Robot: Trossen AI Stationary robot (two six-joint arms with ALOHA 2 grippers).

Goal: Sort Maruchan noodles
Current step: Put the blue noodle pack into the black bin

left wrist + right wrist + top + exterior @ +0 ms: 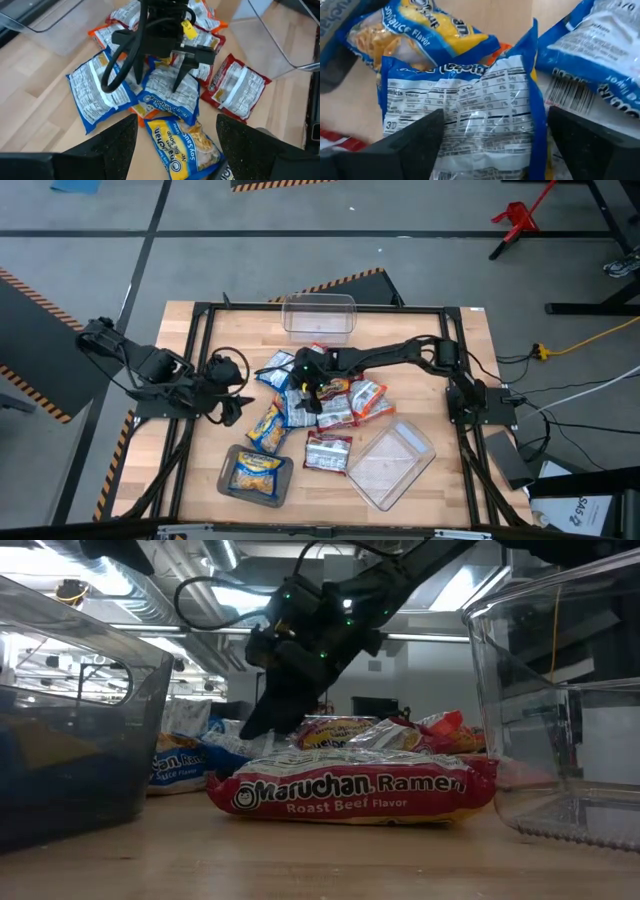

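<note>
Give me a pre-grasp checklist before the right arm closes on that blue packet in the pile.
1. Right gripper open: ok.
2. Right gripper over the blue packet, a finger on each side: ok.
3. Blue packet free of neighbours: not ok; it lies on the pile with other noodles under and beside it.
4. Left gripper open and clear of the pile, at its left edge: ok.
5. Grey tray ready: ok, one blue-and-yellow packet in it.
6. Fingers low enough to grip: cannot tell.

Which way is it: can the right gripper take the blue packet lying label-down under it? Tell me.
Probably yes. The right gripper hangs open right over that blue packet, its fingers either side of it, and nothing lies on top. Neighbouring packets crowd its edges, so it might catch one of them too.
</note>
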